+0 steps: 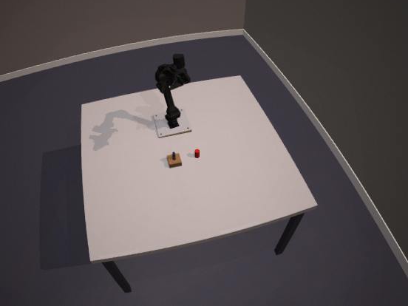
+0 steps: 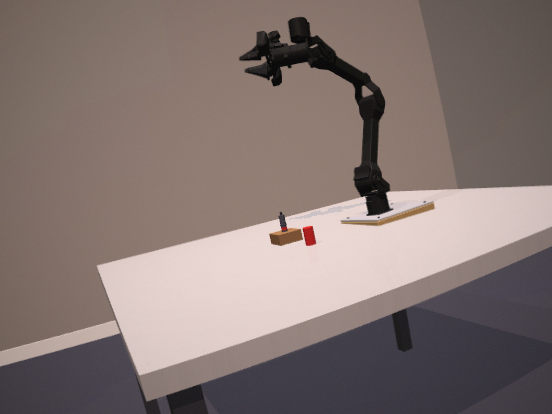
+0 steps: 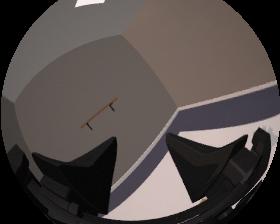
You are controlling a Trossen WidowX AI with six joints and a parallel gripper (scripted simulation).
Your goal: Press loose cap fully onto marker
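The marker (image 1: 174, 155) (image 2: 283, 221) stands upright in the brown holder block (image 1: 174, 162) (image 2: 285, 237), its dark tip bare and pointing up. The red cap (image 1: 196, 153) (image 2: 309, 236) stands loose on the table, beside the block and apart from it. My gripper (image 2: 242, 64) (image 3: 141, 139) is partly open, with nothing between its fingers. It is held high above the table, far above the marker and the cap, and points roughly level. In the wrist view neither the marker nor the cap can be made out.
The arm's base plate (image 1: 162, 130) (image 2: 406, 216) lies on the white table (image 1: 207, 201) (image 2: 225, 312), behind the block and cap in the top view. Walls stand beyond the table. A thin orange bar (image 3: 100, 112) shows on a wall in the wrist view.
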